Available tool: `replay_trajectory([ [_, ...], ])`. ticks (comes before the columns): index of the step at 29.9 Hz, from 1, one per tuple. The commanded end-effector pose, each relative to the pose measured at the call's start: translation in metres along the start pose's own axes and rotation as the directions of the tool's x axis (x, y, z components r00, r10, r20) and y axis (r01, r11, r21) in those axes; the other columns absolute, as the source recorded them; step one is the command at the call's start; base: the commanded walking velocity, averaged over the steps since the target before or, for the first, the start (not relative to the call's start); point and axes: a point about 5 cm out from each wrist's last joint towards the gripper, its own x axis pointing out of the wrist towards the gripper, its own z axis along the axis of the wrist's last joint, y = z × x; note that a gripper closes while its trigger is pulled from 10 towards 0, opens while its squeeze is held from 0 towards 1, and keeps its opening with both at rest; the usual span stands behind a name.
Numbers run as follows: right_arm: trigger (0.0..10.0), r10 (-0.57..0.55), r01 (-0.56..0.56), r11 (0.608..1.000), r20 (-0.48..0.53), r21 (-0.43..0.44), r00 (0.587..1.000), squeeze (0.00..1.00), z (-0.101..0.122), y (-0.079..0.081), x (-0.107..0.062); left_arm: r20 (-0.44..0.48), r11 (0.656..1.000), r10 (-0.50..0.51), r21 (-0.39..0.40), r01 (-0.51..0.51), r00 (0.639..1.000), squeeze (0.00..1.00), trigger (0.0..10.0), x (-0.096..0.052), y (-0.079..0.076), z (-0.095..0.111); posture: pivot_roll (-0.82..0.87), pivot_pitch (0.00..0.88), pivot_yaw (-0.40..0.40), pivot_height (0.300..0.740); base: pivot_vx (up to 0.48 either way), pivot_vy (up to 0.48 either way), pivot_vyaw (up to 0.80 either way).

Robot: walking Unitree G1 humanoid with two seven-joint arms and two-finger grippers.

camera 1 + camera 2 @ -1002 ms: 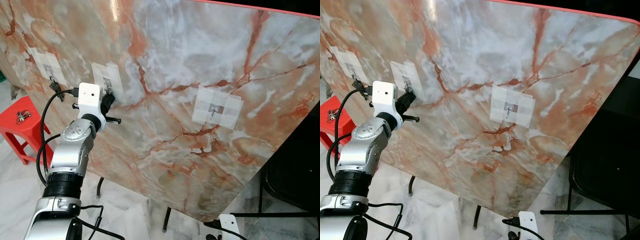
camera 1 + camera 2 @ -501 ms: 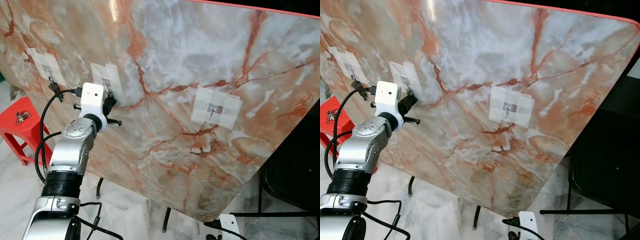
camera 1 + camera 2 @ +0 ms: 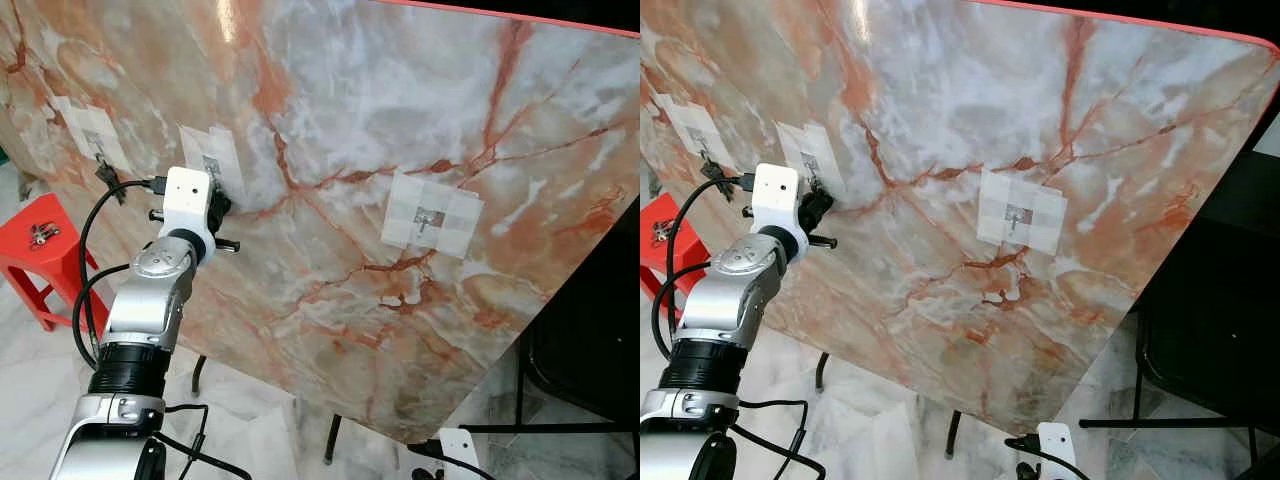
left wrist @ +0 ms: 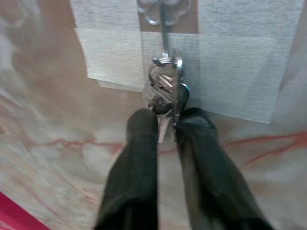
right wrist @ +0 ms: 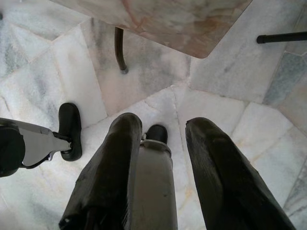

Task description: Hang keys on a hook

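Marble panel [image 3: 400, 120] tilted upright across the scene, orange-veined, with three taped patches on it, each carrying one small metal hook: far-left hook [image 3: 97, 148], middle hook [image 3: 212, 165], right hook [image 3: 430, 218]. Left gripper [image 4: 165, 120] raised to the middle hook, its two black fingers [image 4: 141, 139] clamped on one bunch of keys [image 4: 164, 93]. In the left wrist view the key ring sits right at the lower end of the hook's shank; picture is soft there, so cannot tell if the ring is actually over the hook or just touching it. Far-left hook has something dark hanging from it, too small to identify. One red stool [image 3: 30, 250] at far left near the floor, with a small metal object [image 3: 42, 233] on its seat, possibly another key set. Right gripper [image 5: 160, 139] hangs low over the marble-tile floor [image 5: 225, 86], fingers apart, nothing between them. One dark chair [image 3: 585, 380] at right, behind the panel edge.
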Motion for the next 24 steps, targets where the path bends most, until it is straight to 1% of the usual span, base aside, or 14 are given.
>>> replay_trajectory([
  [1,10.0,-0.005,0.005,1.0,-0.008,-0.004,1.0,0.0,-0.002,-0.002,-0.001,0.015,1.0,-0.005,0.006,0.005,1.0,1.0,10.0,-0.002,-0.002,0.001,0.09,0.056,-0.069,0.723,0.0,0.0,0.0],
  [6,10.0,-0.007,0.006,1.0,-0.007,-0.005,1.0,0.0,-0.002,-0.002,-0.001,0.03,1.0,-0.017,-0.01,0.017,0.999,1.0,10.0,-0.003,-0.006,0.002,0.09,0.057,-0.069,0.723,0.0,0.0,0.0],
  [13,10.0,-0.009,0.009,1.0,-0.005,-0.004,1.0,0.0,-0.002,-0.002,0.0,0.05,0.999,-0.044,-0.01,0.045,0.998,1.0,10.0,-0.006,-0.012,0.004,0.09,0.056,-0.068,0.723,0.0,0.0,0.0],
  [18,10.0,-0.01,0.01,1.0,-0.006,-0.005,1.0,0.0,-0.002,-0.002,0.0,0.049,0.999,-0.047,-0.016,0.047,0.998,1.0,10.0,-0.009,-0.015,0.002,0.09,0.055,-0.067,0.723,0.0,0.0,0.0],
  [24,10.0,-0.008,0.008,1.0,-0.005,-0.005,1.0,0.0,-0.002,-0.002,0.0,0.043,0.996,-0.086,-0.031,0.087,0.995,1.0,10.0,-0.014,-0.023,-0.001,0.09,0.056,-0.068,0.723,0.0,0.0,0.0],
])
